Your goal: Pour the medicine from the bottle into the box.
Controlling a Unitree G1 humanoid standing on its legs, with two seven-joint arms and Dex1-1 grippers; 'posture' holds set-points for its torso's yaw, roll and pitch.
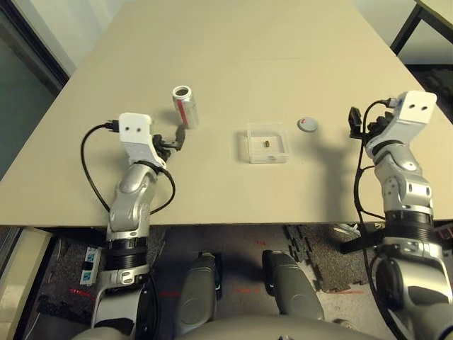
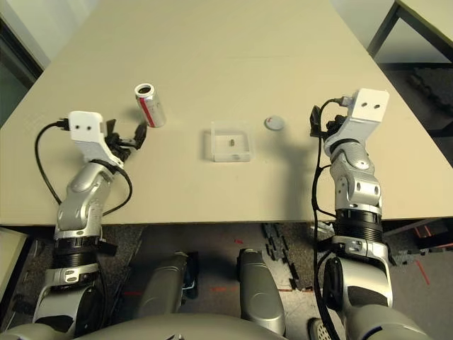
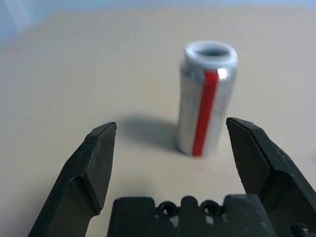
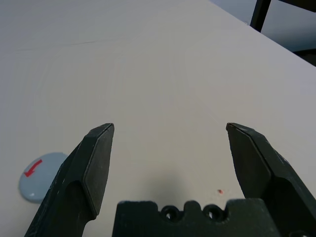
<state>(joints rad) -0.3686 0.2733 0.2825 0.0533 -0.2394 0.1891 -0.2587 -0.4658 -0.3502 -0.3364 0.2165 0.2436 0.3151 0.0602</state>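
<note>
The bottle (image 1: pixel 184 105) stands upright on the table at the left, silvery with a red stripe, its mouth uncapped. My left gripper (image 1: pixel 177 138) is open just short of it; in the left wrist view the bottle (image 3: pixel 205 98) stands a little beyond the left gripper (image 3: pixel 170 133), apart from both fingers. The clear box (image 1: pixel 267 143) lies at the table's middle with the small brownish medicine (image 1: pixel 267 143) inside it. My right gripper (image 1: pixel 357 120) is open above the table at the right, holding nothing.
The round grey cap (image 1: pixel 306 125) lies flat between the box and my right gripper, and also appears in the right wrist view (image 4: pixel 42 176). The table's front edge (image 1: pixel 233 225) runs just behind both forearms. A dark table leg (image 1: pixel 407 28) stands at the far right.
</note>
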